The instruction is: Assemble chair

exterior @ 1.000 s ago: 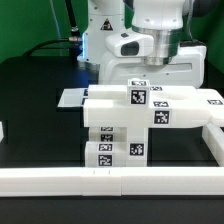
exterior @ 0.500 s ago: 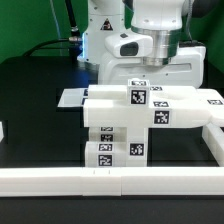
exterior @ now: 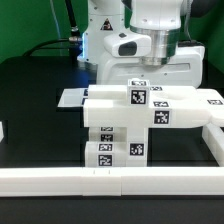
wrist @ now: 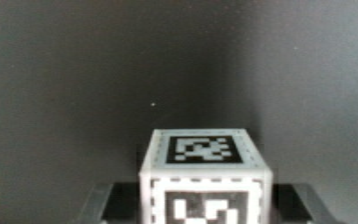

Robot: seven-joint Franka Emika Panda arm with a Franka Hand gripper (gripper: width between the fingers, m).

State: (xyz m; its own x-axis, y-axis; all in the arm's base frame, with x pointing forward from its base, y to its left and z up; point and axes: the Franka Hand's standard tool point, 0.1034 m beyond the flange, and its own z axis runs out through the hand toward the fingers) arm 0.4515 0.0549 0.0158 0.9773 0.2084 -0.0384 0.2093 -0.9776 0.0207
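Squarely, the gripper [exterior: 152, 68] clamps a chair [exterior: 130, 125] part — upright, tagged.

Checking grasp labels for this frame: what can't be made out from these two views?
- Gripper fingertips: exterior view, hidden behind the chair parts; the contact point isn't visible.
- Wrist view: only one tagged white part shows, cut off by the frame edge; which chair part it is can't be told.
- Marker board: exterior view, mostly covered by the chair.
- Tag patterns: too small or blurred to read.
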